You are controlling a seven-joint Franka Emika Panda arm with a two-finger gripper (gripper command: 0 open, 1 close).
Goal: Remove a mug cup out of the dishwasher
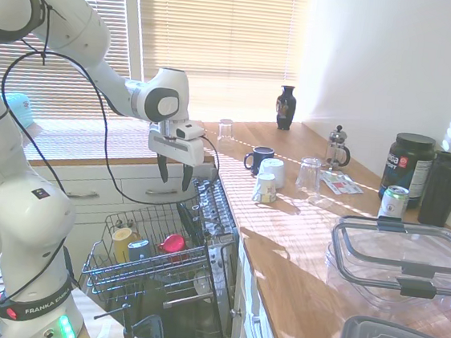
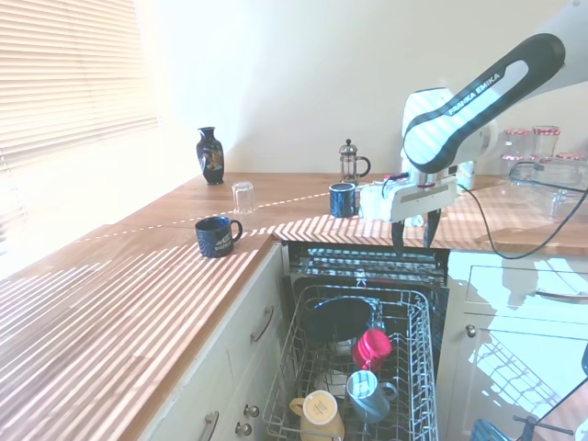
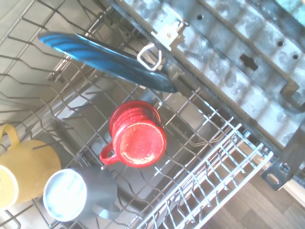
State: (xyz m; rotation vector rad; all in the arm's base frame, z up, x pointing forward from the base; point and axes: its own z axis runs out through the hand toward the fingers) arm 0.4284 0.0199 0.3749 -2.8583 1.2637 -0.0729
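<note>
The mug cup (image 2: 367, 394) still sits in the pulled-out wire rack (image 2: 418, 367) of the dishwasher (image 1: 216, 297), mouth down, so nothing of the removal is done yet as far as I can see. It stands just beside the yellow mug (image 2: 318, 411), with the red cup (image 2: 371, 348) close on its other side and nearer the machine; the wrist view shows the three (image 3: 78, 194) packed in a tight cluster, the dark mug's handle pointing away from the yellow one.

My gripper (image 2: 414, 237) hangs well above the rack with its fingers apart and nothing between them. I judge the whole of the work is left: descend, close on the mug, lift it clear, carry it out.

Room is tight around the target. The neighbours on two sides and the upright tines mean I would come straight down and take the wall on a free side. A dark blue plate (image 3: 107, 59) leans further back in the rack, out of that path. The worktop edge (image 2: 262, 248) runs alongside the rack, and the open air above looks free for lifting out.
</note>
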